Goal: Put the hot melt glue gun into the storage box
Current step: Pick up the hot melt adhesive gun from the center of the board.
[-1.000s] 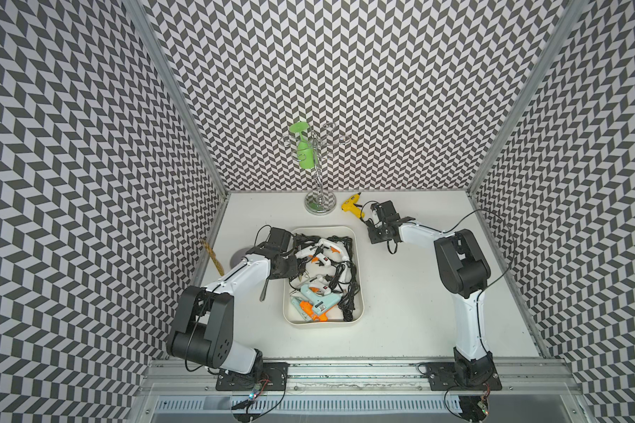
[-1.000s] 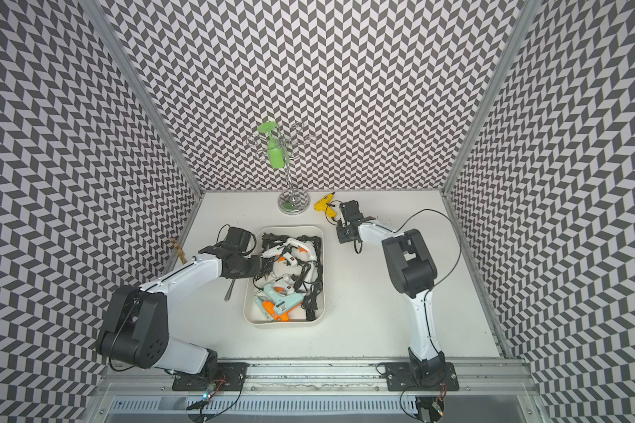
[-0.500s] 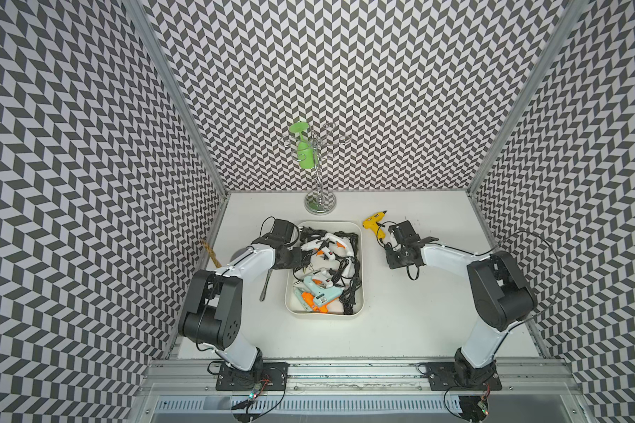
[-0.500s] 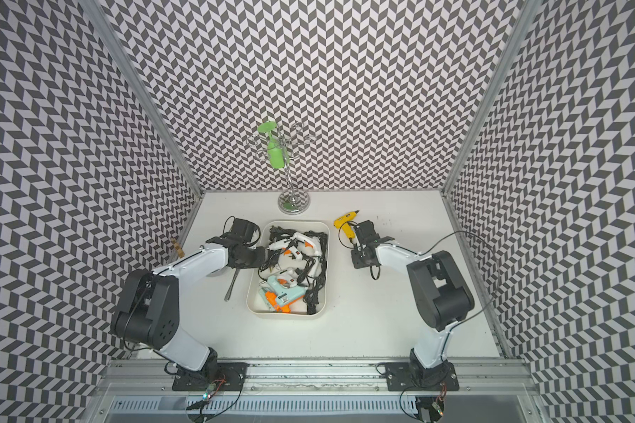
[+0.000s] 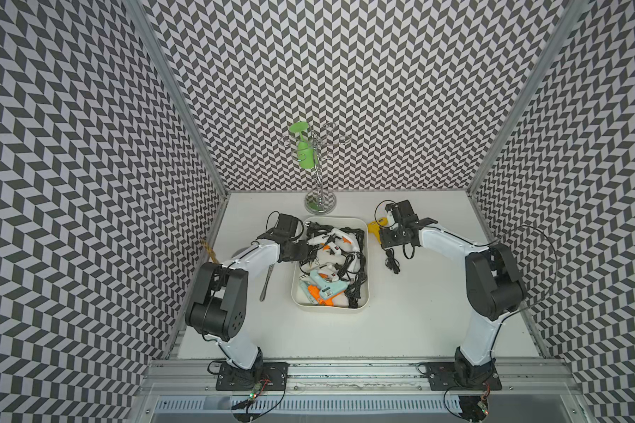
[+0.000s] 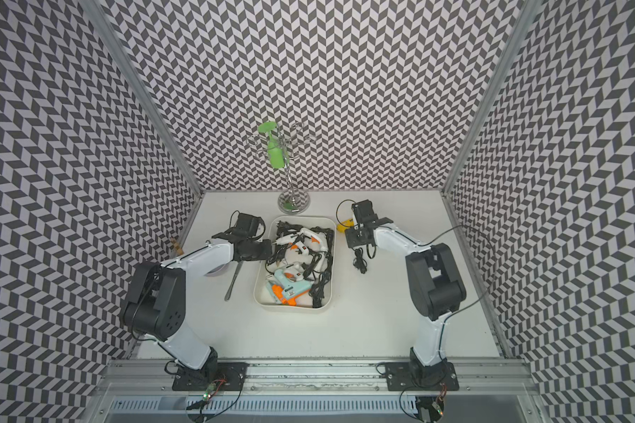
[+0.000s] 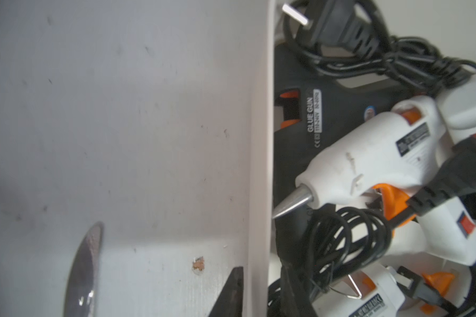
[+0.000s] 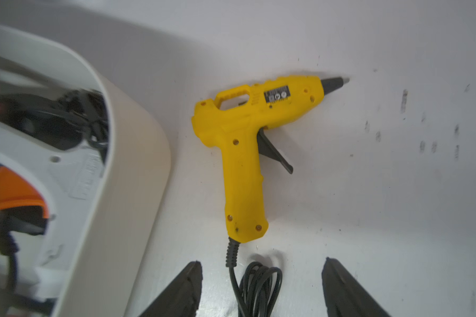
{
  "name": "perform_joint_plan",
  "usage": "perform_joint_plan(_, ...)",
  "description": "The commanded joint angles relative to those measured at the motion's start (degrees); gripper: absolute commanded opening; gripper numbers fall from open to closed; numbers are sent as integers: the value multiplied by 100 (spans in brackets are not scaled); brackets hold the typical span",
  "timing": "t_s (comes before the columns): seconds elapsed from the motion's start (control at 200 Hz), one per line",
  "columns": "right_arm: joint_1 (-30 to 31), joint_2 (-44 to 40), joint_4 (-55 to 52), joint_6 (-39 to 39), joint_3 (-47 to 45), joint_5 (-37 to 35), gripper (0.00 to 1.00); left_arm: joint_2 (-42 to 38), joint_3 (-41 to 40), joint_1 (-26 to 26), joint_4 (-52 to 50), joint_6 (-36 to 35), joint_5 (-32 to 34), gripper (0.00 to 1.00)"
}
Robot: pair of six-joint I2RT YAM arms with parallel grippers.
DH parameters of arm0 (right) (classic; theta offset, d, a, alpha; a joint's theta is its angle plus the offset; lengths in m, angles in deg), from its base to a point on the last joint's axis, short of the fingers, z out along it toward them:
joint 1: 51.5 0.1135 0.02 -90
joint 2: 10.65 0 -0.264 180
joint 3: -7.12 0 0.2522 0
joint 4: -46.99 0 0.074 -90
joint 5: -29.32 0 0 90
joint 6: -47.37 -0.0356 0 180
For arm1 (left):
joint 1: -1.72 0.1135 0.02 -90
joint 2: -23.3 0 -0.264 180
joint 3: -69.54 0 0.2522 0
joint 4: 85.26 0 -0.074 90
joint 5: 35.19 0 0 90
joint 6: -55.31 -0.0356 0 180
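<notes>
Wrist view shows yellow gun (image 8: 242, 164) whole

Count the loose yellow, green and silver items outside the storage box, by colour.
Yellow: 1, the glue gun.
Green: 1, the goblet hanging upside down on the stand.
Silver: 2, the stand and the metal utensil.
Total: 4.

Two matching arms on show: left arm (image 5: 250, 258) and right arm (image 5: 449, 241), glossy white shells between chunky black joint housings. Thin black cables (image 5: 375, 211) loop off both wrists. Black base plates (image 5: 252, 377), screws glinting, little circuit boards (image 5: 254, 394) dangling below. The right gripper (image 8: 261, 261) ends in black wedge fingers (image 8: 182, 291).
</notes>
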State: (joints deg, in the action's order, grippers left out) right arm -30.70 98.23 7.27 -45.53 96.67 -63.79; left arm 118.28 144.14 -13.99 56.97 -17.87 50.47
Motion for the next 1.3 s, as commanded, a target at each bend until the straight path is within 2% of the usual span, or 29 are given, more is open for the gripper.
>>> perform_joint_plan(0.0,-23,214,137,154,19,132,72,-559,-37,69,261,128,-70,41)
perform_joint_plan(0.13,-24,374,492,231,-66,251,71,-929,76,85,192,181,-89,51)
perform_joint_plan(0.295,-23,613,730,332,-57,525,70,-1109,212,86,74,116,-54,52)
perform_joint_plan(0.456,-23,934,829,375,42,457,66,-1104,260,88,2,91,-65,53)
perform_joint_plan(0.721,-23,1118,1089,427,-46,556,48,-1110,363,77,19,176,-359,54)
perform_joint_plan(0.881,-14,1156,1030,448,21,525,28,-1060,369,76,98,228,-661,54)
perform_joint_plan(1.006,-5,822,1159,362,-244,344,16,-1012,415,67,192,325,-1053,55)
perform_joint_plan(1.196,16,-521,1352,226,-932,149,12,-931,577,-68,411,542,-1786,59)
perform_joint_plan(1.292,109,-1159,1235,245,-1083,111,11,-877,622,-164,611,889,-2183,60)
